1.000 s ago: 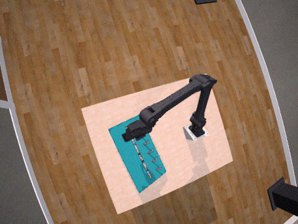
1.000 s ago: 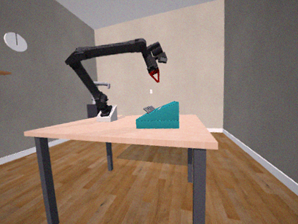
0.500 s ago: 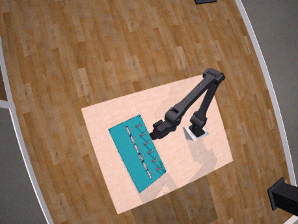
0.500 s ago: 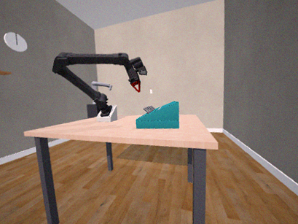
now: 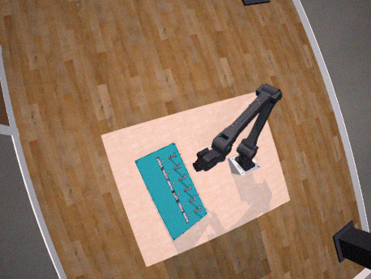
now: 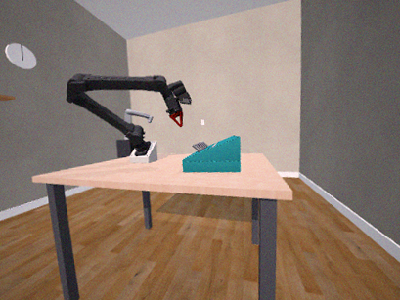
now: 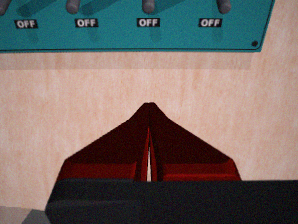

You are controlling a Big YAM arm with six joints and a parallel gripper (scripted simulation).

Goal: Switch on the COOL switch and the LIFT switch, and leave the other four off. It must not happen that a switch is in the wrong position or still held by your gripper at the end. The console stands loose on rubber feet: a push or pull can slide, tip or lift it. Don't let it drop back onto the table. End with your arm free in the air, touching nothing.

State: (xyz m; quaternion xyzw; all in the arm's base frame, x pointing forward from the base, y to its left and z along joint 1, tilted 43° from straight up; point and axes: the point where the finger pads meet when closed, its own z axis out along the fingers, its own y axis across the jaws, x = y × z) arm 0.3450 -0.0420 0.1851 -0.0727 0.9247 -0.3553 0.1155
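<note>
The teal console sits on the table with its low edge towards the arm. Six grey levers stand in a row and look alike in the top view. The wrist view shows four OFF labels at the console's low edge, beside lever tips. The COOL lever is second from the right in the wrist view, pointing to OFF, and the VENT lever is at the right end. The name labels are out of the wrist view; which lever is LIFT I cannot tell. My gripper is shut and empty, above the table before the low edge.
The table carries the console and the arm's white base. The console's high side faces away from the arm. Its corner screw shows in the wrist view.
</note>
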